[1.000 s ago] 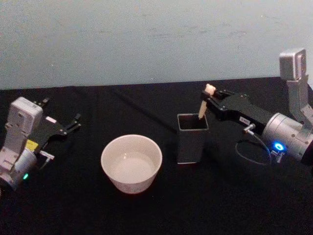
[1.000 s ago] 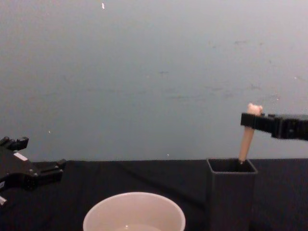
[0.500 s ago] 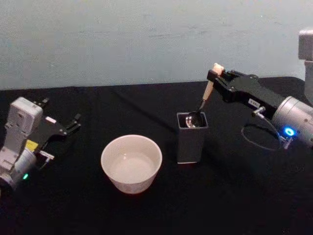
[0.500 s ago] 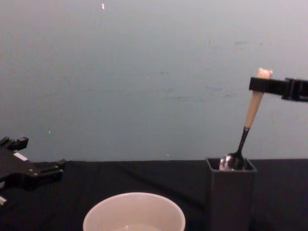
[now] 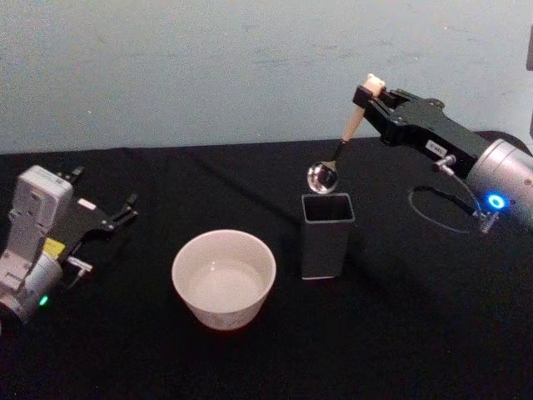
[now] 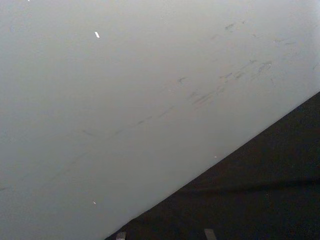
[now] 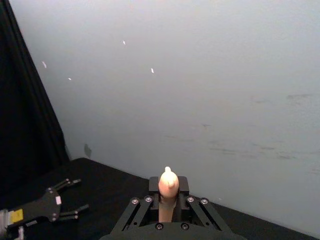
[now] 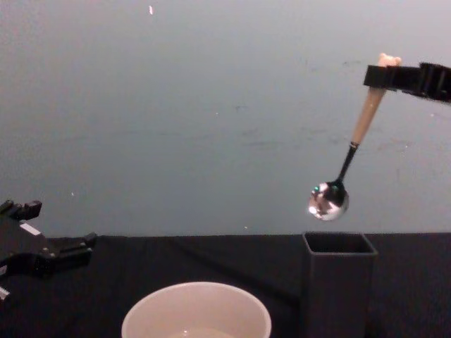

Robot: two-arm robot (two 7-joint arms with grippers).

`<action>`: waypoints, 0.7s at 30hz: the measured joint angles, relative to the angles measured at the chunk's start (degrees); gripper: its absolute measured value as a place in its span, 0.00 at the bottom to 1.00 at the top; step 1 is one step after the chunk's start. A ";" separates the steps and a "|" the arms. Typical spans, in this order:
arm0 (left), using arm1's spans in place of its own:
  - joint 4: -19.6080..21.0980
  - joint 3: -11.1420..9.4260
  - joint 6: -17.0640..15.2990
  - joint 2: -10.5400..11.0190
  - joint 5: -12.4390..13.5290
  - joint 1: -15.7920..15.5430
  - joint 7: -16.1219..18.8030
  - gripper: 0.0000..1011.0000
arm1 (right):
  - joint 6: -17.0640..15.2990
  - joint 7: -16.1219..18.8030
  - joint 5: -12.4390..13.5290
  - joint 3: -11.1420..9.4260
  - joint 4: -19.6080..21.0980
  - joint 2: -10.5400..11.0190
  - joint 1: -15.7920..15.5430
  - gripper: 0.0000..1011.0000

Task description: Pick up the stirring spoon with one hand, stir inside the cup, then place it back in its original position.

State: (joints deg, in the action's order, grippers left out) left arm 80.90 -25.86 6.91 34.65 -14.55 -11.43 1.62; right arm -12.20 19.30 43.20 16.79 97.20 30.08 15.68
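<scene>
The right end effector is reaching in from 3 o'clock, well above the worktop. Its fingers are pinching narrowly on the beige handle of the stirring spoon, just under the little bear head. In the right wrist view that head is poking up between the two closed fingers. The spoon is hanging tilted, its handle leaning toward 1 o'clock. Its shiny round bowl is hovering in the air just above the open top of the dark grey square holder, touching nothing. The holder is standing upright on the black worktop at 3 o'clock from the cream-white cup, near it but apart. The cup is sitting upright with its mouth open. The left end effector is resting low at 9 o'clock from the cup, well apart. Its fingers are spreading wide and holding nothing.
</scene>
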 joint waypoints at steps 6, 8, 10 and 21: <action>0.00 0.00 0.00 0.00 0.00 0.00 0.00 0.99 | 0.35 0.19 0.55 1.91 0.08 -0.32 0.92 0.21; 0.00 0.00 0.00 0.00 0.00 0.00 0.00 0.99 | 0.37 0.52 0.74 2.81 0.08 -0.47 1.24 0.21; 0.00 0.00 0.00 0.00 0.00 0.00 0.00 0.99 | 0.37 0.73 0.87 3.45 0.03 -0.57 1.44 0.21; 0.00 0.00 0.00 0.00 0.00 0.00 0.00 0.99 | 1.32 2.93 -0.60 9.42 -0.66 -1.19 2.37 0.21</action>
State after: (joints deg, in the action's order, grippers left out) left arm 80.90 -25.86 6.91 34.65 -14.55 -11.43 1.62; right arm -10.88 22.23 42.60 26.21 96.54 28.90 18.05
